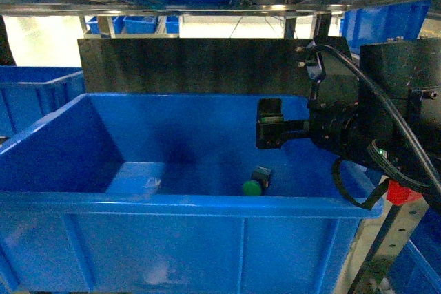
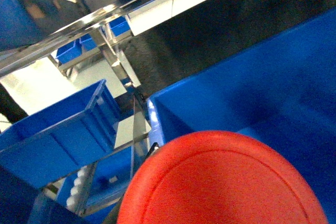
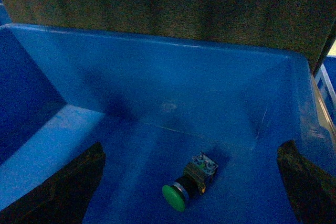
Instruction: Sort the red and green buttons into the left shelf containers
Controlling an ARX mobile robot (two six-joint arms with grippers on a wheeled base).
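Observation:
The green button (image 1: 253, 184) lies on its side on the floor of the large blue bin (image 1: 172, 204), cap toward the front wall. My right gripper (image 1: 269, 125) hovers inside the bin above it, open, with nothing between its fingers. In the right wrist view the green button (image 3: 189, 182) sits between and beyond the two dark fingertips (image 3: 79, 182). The red button (image 2: 226, 182) fills the bottom of the left wrist view, cap toward the camera, held up beside the bin (image 2: 262, 77). It hides the left fingers. The left gripper is out of the head view.
A metal shelf (image 1: 207, 1) runs over the bin, with a dark panel (image 1: 193, 67) behind it. Another blue bin (image 1: 34, 94) stands to the left, and more blue bins (image 2: 68, 51) sit farther back. Shelf struts (image 2: 121, 61) stand by the bin's corner.

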